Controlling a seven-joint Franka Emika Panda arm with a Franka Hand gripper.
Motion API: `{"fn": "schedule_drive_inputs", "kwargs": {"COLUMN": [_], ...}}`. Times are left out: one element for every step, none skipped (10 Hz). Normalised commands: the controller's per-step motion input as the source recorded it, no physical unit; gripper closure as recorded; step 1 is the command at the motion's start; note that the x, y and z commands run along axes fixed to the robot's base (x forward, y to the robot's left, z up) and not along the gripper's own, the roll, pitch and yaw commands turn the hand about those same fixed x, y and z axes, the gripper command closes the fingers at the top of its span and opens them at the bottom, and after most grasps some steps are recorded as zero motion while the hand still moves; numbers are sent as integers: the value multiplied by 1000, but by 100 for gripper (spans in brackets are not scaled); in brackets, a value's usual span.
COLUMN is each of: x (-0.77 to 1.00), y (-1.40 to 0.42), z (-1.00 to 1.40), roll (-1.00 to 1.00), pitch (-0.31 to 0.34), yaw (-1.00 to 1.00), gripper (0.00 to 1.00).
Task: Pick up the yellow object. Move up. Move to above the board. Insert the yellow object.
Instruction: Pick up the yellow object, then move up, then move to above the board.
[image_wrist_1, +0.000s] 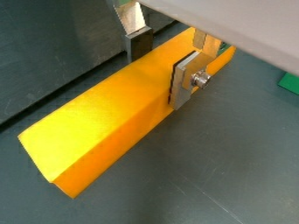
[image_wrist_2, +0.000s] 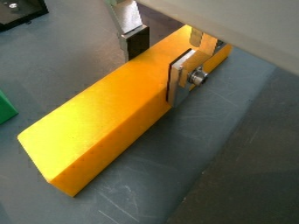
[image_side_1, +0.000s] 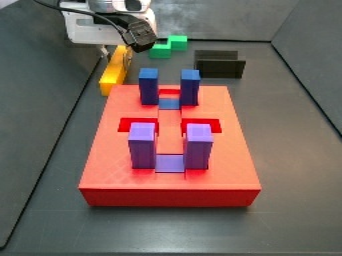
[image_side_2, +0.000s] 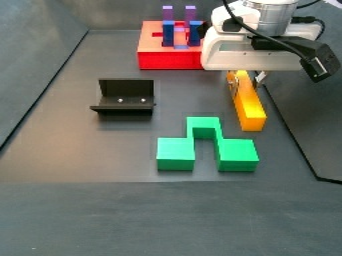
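Note:
The yellow object (image_wrist_1: 100, 122) is a long yellow-orange bar lying flat on the dark floor; it also shows in the wrist view (image_wrist_2: 100, 127) and in both side views (image_side_1: 112, 75) (image_side_2: 249, 106). My gripper (image_wrist_1: 162, 66) straddles the bar near its middle, also seen in the wrist view (image_wrist_2: 158, 66). One finger (image_wrist_1: 184, 79) lies flat against the bar's side and the other (image_wrist_1: 138, 42) stands at its opposite edge. The gripper (image_side_2: 245, 78) hangs just beside the red board (image_side_2: 163, 58). The board (image_side_1: 107, 165) carries blue-purple posts (image_side_1: 143, 145).
A green notched block (image_side_2: 201, 150) lies on the floor in front of the bar, also seen in a side view (image_side_1: 170, 44). The black fixture (image_side_2: 123, 98) stands apart from the bar, also seen in a side view (image_side_1: 221, 65). Dark walls ring the floor.

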Motion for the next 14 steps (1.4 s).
{"fn": "schedule_drive_inputs", "kwargs": {"x": [0,0,0,0,0,0,0,-18,-51,-3,0,-8,-35,-23], "y": [0,0,0,0,0,0,0,1,-4,-5,0,-1,-6,-8], "z": [0,0,0,0,0,0,833,813,722,295,1400,1400,1400,1400], "roll": [0,0,0,0,0,0,0,-1,-7,-27,0,-8,-16,-48], "pitch": [0,0,0,0,0,0,0,19,56,42,0,8,33,-2], "yaw": [0,0,0,0,0,0,0,-21,-23,-12,0,1,1,-3], "gripper": [100,100,100,100,100,100,100,100,100,100,100,100,100,100]}}
